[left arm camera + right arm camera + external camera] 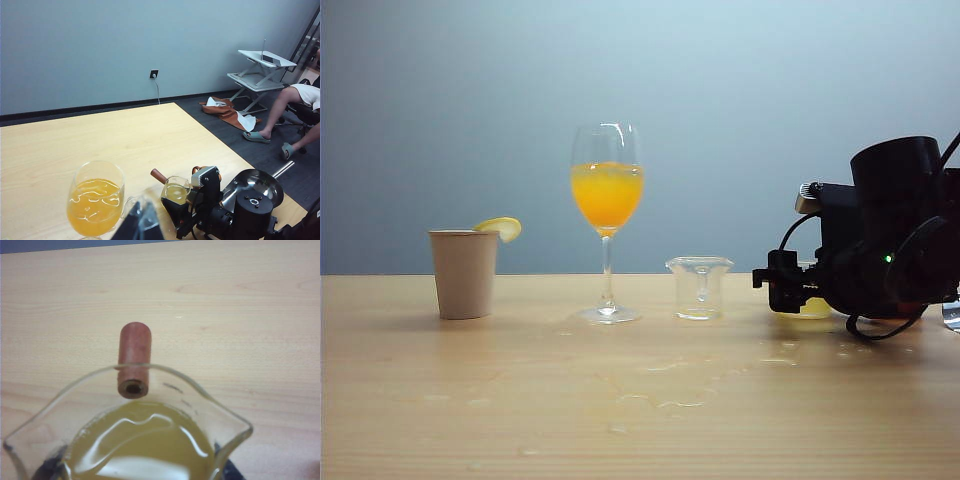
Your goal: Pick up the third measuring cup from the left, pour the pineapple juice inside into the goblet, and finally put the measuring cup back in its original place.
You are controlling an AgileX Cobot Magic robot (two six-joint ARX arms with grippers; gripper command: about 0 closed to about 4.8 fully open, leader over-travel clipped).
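In the exterior view, the right tool (785,285) reaches in level from the right edge, low over the table (470,400). The third measuring cup (813,305) stands upright behind its fingers, mostly hidden, with a strip of pale pineapple juice (817,307) showing. To its left stand an empty clear cup (699,288), then the goblet (607,220), which holds orange liquid, and a paper cup (463,272) with a lemon slice (502,228) on its rim. Wet patches (670,395) lie on the wood in front.

In the left wrist view, only a dark tip of the left tool (142,222) shows, near the goblet's bowl; I cannot tell how wide it stands. The third measuring cup sits on its base, long axis vertical and mouth up. Its brown tab (159,175) juts out level from the rim, pointing away from the right tool. A steel pan (252,182) lies behind that arm.

In the right wrist view, the cup lies between two dark fingers (49,469), one at each side wall. Whether they press the glass or only flank it I cannot tell. The tab points straight away from the wrist.
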